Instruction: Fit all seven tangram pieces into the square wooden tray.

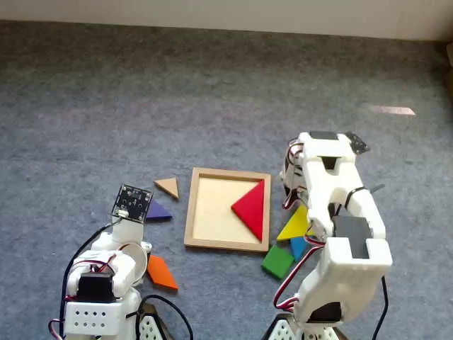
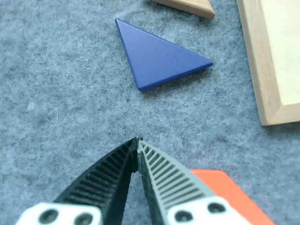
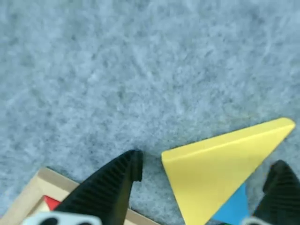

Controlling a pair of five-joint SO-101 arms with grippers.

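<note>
Yellow triangle lies between the spread jaws of your right gripper, long edge running jaw to jaw; left gripper closed, empty, blue triangle ahead.

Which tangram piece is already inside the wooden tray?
The red triangle. It lies inside the tray at its right edge; the rest lie outside it, on the carpet.

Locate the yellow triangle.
In the high view the yellow triangle lies just right of the wooden tray, beside a blue piece, between the open fingers of the right tool.
</note>
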